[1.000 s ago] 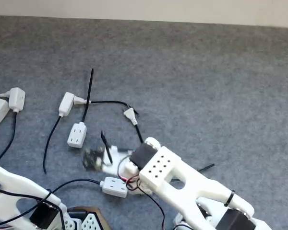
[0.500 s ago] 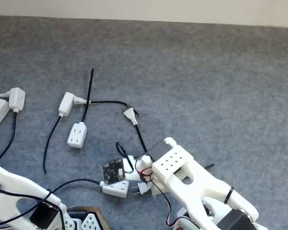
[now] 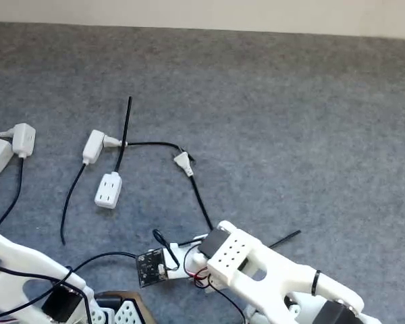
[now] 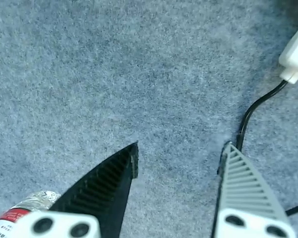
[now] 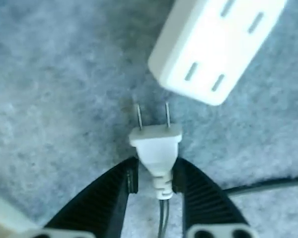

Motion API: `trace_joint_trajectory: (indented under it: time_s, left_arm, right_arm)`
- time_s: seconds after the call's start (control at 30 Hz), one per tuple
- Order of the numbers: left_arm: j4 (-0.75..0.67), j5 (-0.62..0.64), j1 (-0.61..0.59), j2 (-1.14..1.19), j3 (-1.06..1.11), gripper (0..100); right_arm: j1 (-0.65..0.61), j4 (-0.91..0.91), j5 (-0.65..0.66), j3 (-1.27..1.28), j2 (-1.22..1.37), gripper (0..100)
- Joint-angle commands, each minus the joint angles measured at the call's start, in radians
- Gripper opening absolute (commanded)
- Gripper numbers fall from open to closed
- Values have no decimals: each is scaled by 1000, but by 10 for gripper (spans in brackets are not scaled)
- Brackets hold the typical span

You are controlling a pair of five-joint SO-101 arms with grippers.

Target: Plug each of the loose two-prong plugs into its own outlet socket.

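Right arm (image 3: 256,266) has pulled back toward the near edge of the bench (image 3: 310,101) over the last second. Its wrist camera now hides the spot where the socket block was showing before. The other plugs and sockets farther up the bench haven't budged.

From the right wrist cam, the right hand (image 5: 155,173) is closing on the plug (image 5: 155,141) low on its body, right by the strain relief, one finger on each side. My guess on why it's being gripped that far back: it leaves both prongs sticking out free in front so they can go into slots. The prongs point at the socket block (image 5: 216,44), which lies just beyond them, not touching, and skewed relative to the plug. So I'd say it's roughly lined up but needs a twist before any push.

The plug itself is a small white two-prong one with thin flat metal blades and a ribbed neck. Its dark cord (image 5: 161,223) trails back between the fingers. The socket block is glossy white with pairs of narrow slots on its face.

Left hand (image 4: 182,148) is partly open, holding nothing, hovering over bare grey bench with a black cable (image 4: 251,111) running past one fingertip. Probably just parked out of the way.

Left to do, by the look of it: a second loose plug (image 3: 182,162) and a free socket (image 3: 108,190) lie apart mid-bench.
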Motion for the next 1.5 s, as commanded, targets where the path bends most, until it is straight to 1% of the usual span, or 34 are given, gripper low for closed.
trace_joint_trajectory:
  time_s: [0.0, 0.03, 0.07, 0.2, 0.23, 0.3, 0.37, 0.5, 0.57, 0.6, 0.67, 0.73, 0.8, 0.87, 0.93, 1.0, 1.03, 1.13, 1.17, 1.2, 1.37, 1.47]
  left_arm:
    - [-11, -3, 1, -22, -7, 263]
    - [-8, -3, 2, -22, -8, 263]
    - [-6, -3, 5, -22, -8, 263]
    - [11, -3, 35, -35, -13, 265]
    - [44, -3, 48, -42, -25, 266]
    - [157, -3, 90, -67, -64, 266]
    - [250, 0, 139, -96, -91, 266]
    - [255, 5, 234, -177, -84, 264]
    - [256, 5, 289, -231, -38, 264]
    - [256, 5, 318, -265, -1, 264]
    - [256, 0, 395, -351, 107, 264]
    - [256, -12, 498, -453, 251, 264]
    - [256, -89, 618, -573, 446, 264]
    - [256, -175, 746, -707, 690, 264]
    - [250, -298, 874, -835, 957, 264]
    - [226, -393, 981, -943, 1204, 264]
    - [173, -416, 1026, -993, 1316, 264]
    - [-74, -410, 1110, -1110, 1577, 266]
    - [-140, -411, 1130, -1142, 1638, 266]
    - [-176, -413, 1159, -1170, 1690, 267]
    - [-215, -434, 1331, -1270, 1874, 267]
    - [-265, -385, 1391, -1308, 1914, 267]
  right_arm:
    - [50, -21, -17, 8, -1, 23]
    - [88, -39, -40, 4, -10, 0]
    - [128, -67, -72, -15, -12, 11]
    - [248, -127, -264, -130, -13, 5]
    - [255, -128, -316, -166, -13, 5]
    - [254, -130, -404, -237, -13, 5]
    - [229, -130, -470, -297, -13, 5]
    - [203, -130, -551, -364, -13, 5]
    - [236, -130, -572, -383, -13, 5]
    - [278, -130, -582, -384, -12, 5]
    - [390, -131, -618, -390, -13, 5]
    - [515, -128, -638, -427, -13, 5]
    - [622, -128, -641, -455, -13, 5]
    - [677, -128, -640, -464, -4, 5]
    - [704, -145, -641, -460, -1, 5]
    - [723, -179, -640, -430, -1, 5]
    - [734, -193, -640, -418, -1, 5]
    - [742, -209, -641, -397, -1, 5]
    - [740, -209, -640, -398, -1, 5]
    - [740, -209, -638, -398, -1, 5]
    - [740, -214, -637, -383, 1, 5]
    - [736, -216, -638, -375, 1, 5]
